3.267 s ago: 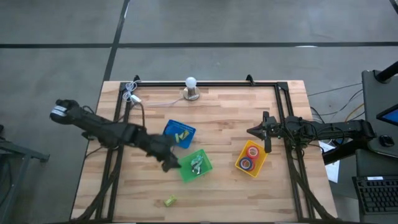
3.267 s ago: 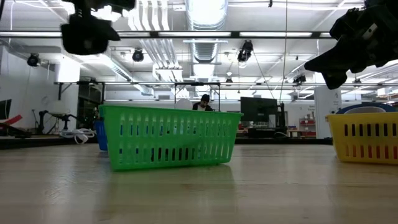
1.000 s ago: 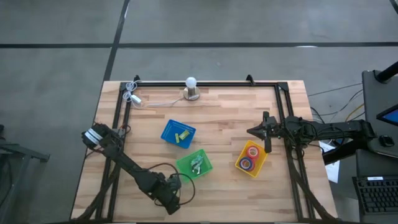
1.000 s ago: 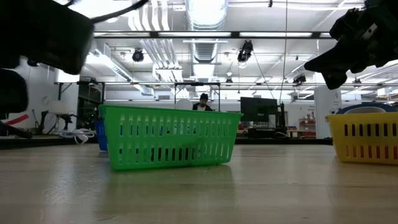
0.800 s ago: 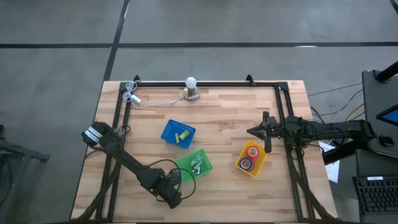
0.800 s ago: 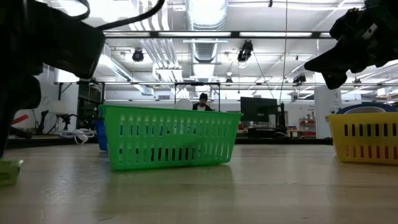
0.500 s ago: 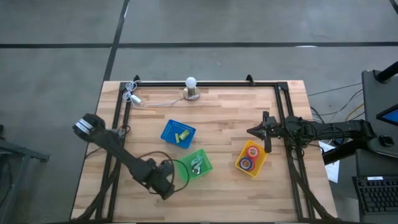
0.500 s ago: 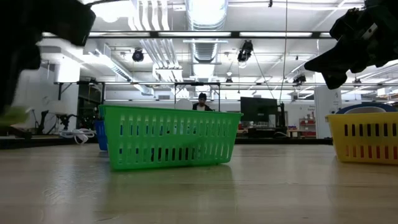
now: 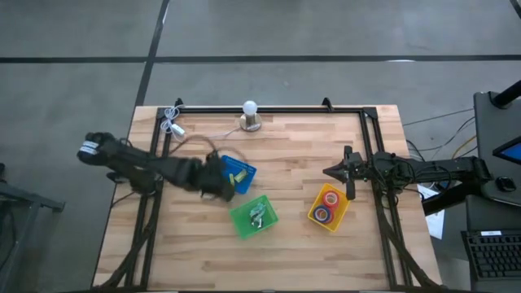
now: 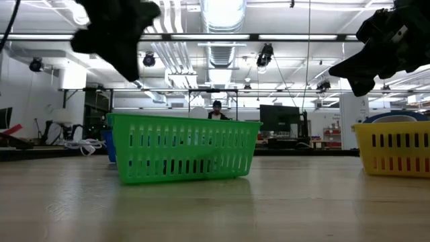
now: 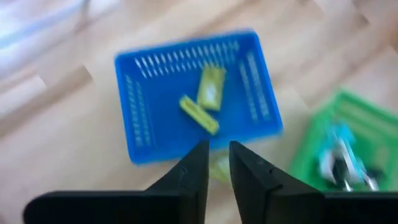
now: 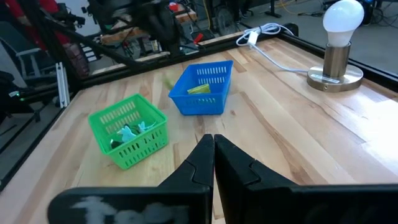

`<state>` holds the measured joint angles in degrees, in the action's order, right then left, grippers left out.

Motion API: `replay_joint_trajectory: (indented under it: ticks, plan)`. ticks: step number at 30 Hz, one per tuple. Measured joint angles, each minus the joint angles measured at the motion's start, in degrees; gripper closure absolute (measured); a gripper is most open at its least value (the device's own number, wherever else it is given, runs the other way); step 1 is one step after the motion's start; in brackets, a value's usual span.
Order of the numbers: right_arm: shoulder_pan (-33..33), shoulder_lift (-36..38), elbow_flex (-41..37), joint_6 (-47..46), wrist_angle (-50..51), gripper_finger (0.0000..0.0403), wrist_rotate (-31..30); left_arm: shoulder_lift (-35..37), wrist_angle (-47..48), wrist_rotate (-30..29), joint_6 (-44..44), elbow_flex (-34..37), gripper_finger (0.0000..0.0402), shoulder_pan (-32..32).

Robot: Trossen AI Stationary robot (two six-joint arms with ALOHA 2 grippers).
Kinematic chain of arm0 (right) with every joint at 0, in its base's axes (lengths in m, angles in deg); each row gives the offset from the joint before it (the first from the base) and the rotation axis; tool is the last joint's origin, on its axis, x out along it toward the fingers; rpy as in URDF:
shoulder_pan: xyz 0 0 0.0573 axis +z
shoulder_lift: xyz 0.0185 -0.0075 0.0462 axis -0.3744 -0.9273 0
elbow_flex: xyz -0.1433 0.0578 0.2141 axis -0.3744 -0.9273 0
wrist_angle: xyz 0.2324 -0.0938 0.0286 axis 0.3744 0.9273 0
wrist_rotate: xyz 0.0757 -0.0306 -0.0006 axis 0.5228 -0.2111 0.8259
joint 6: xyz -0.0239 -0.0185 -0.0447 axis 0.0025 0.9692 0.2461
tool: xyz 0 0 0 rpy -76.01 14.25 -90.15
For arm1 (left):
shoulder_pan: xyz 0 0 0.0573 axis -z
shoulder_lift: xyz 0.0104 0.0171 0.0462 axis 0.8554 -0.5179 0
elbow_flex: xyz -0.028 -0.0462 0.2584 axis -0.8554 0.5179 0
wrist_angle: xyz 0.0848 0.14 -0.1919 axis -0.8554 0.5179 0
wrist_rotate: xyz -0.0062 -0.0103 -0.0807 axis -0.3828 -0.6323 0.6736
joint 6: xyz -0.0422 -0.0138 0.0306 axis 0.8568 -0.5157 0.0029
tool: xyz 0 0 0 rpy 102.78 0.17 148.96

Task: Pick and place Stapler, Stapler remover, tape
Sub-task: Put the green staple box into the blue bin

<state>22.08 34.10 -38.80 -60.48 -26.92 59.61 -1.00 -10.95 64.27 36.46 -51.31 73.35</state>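
Observation:
My left gripper [image 9: 221, 185] hangs above the near left rim of the blue bin [image 9: 247, 168], shut on a yellow-green stapler [image 11: 219, 169]. Two more yellow-green staplers [image 11: 205, 99] lie in the blue bin [image 11: 186, 46]. The green bin [image 9: 241, 226] holds pale teal and grey stapler removers [image 9: 257, 215]. Red and blue tape rolls [image 9: 329, 198] lie in the yellow bin [image 9: 314, 214]. My right gripper [image 9: 327, 172] waits shut, raised, just beyond the yellow bin's far side. My left gripper pinches the yellow-green stapler [image 11: 217, 167] between its two fingers, which come at it from above. The stapler shows as a blurred patch just past the fingertips [image 11: 200, 152], so the part held cannot be told. It is lifted clear of the table.
A lamp with a white bulb [image 9: 251, 114] and a white cable [image 9: 172, 122] sit at the far edge. Dark frame rails [image 9: 370, 155] run along the table's sides. Bare wood lies near the front edge. A person [image 10: 217, 107] shows far off in the room.
My left gripper has risen from the near edge with the stapler, which lay on the wood there and is now lifted clear. It has swung toward the far edge, from near the green bin's near left corner to the blue bin's near left rim.

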Motion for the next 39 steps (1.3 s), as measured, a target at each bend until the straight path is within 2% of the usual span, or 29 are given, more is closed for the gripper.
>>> replay_joint_trajectory:
  ticks: [6, 8, 11, 15, 18, 21, 25, 28, 31, 34, 39]
  plan:
    - [0.0, 0.0, 0.0, 0.0, 0.0, 0.0394, 0.0, -1.0, -4.5, 4.5, -10.7, 0.0, 0.0359, -11.4]
    - [0.0, 0.0, 0.0, 0.0, 0.0, 0.0394, 0.0, -0.9, -4.8, 8.7, -10.6, 0.0, 0.0363, -14.0]
    - [0.0, 0.0, 0.0, 0.0, 0.0, 0.0394, 0.0, -0.4, -4.4, 15.9, -14.3, 0.0, 0.0364, -14.6]
    - [0.0, 0.0, 0.0, 0.0, 0.0, 0.0394, 0.0, -0.1, -2.6, 23.1, -5.9, 0.0, 0.0343, -13.9]
    - [0.0, 0.0, 0.0, 0.0, 0.0, 0.0394, 0.0, 0.1, -3.5, 26.4, 0.4, 0.0, 0.0303, -11.8]
    - [0.0, 0.0, 0.0, 0.0, 0.0, 0.0394, 0.0, -0.5, -4.2, 26.5, 8.7, 0.0, 0.0245, -9.1]
    - [0.0, 0.0, 0.0, 0.0, 0.0, 0.0394, 0.0, -2.0, -4.3, 23.5, 17.1, 0.6, 0.0163, -6.4]
    - [0.0, 0.0, 0.0, 0.0, 0.0, 0.0394, 0.0, -3.1, -6.4, 24.3, 21.7, 2.5, 0.0122, -6.0]
    - [0.0, 0.0, 0.0, 0.0, 0.0, 0.0394, 0.0, -4.4, -12.9, 27.4, 24.5, 5.3, 0.0106, -5.6]
    - [0.0, 0.0, 0.0, 0.0, 0.0, 0.0394, 0.0, -5.6, -17.4, 25.4, 25.2, 7.4, 0.0106, -5.2]
    - [0.0, 0.0, 0.0, 0.0, 0.0, 0.0394, 0.0, -8.1, -17.7, 23.4, 25.2, 10.6, 0.0108, -5.6]
